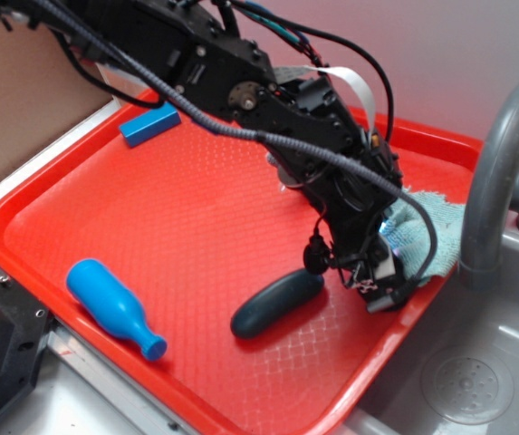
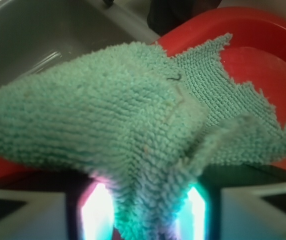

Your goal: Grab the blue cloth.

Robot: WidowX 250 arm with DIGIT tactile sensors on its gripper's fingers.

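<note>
Claw: the claw (image 1: 381,281), low at the right edge of the tray, is closing on a fold of the blue cloth (image 2: 108,115) between its two fingers.
Blue cloth: pale, coarse, frayed; bunched at the tray's right rim, partly draped over it toward the sink.
Tray: a red tray (image 1: 168,208) with a faint grid pattern carries everything.
Near items: a blue bottle (image 1: 114,308) lying on its side at the front left; a dark oval object (image 1: 277,304) beside the claw.
Far item: a blue block (image 1: 148,123) by the back left rim.
Surroundings: a grey sink (image 1: 476,381) with a drain and a curved grey faucet (image 1: 490,172) on the right; cardboard (image 1: 24,109) at the back left.
</note>
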